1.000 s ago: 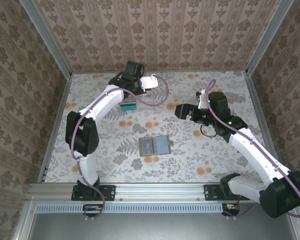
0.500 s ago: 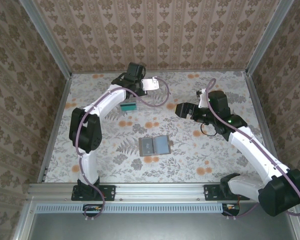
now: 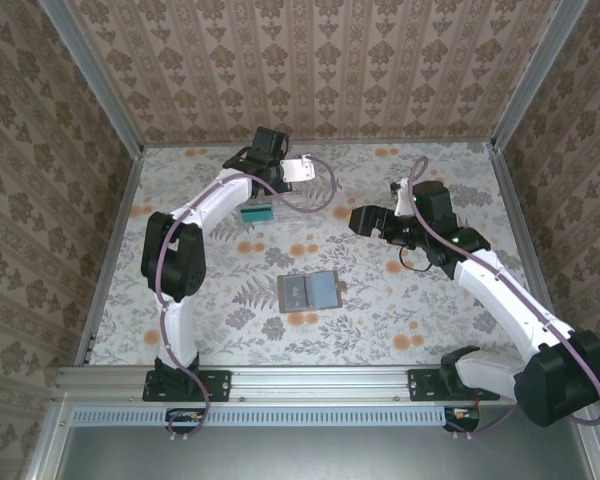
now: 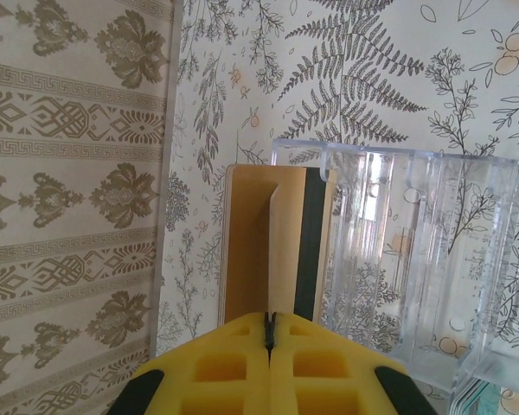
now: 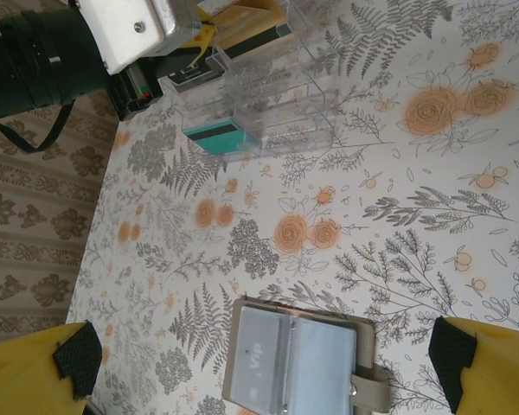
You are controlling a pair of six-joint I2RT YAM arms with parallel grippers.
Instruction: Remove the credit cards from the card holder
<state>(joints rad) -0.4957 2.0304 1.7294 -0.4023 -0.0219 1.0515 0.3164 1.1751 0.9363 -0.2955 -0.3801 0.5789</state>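
Left gripper [image 4: 269, 333]: yellow fingertips pressed together, nothing between them, just in front of a tan card [image 4: 268, 242]. A dark stripe runs along the card's right side in the wrist view. The card stands at the far part of the table [image 3: 430, 300], close to the papered wall [image 4: 69, 173]. It sits in a slot of the clear tray [image 4: 398, 242].

Clear tray, top view [image 3: 257, 213]: on the table left of centre, partly under the left forearm. It is ribbed into slots. A teal card [image 5: 214, 137] with a dark stripe sits in the end of the tray nearer the card holder.

Card holder [image 3: 310, 291]: near the middle of the table, well apart from the tray and nearer the arm bases. It lies open and flat with both panels up, the left pocket face grey and the right one bluish. In the right wrist view a pale card [image 5: 259, 359] with faint lettering shows in the left pocket, and a snap tab [image 5: 363, 393] sticks out at the right panel's edge.

Right gripper [image 3: 363, 220]: fingers [image 5: 35, 372] spread wide, nothing between them. It hangs above the table, right of the card holder and farther back, touching nothing. In its own wrist view the card holder lies low in frame between the two yellow tips.
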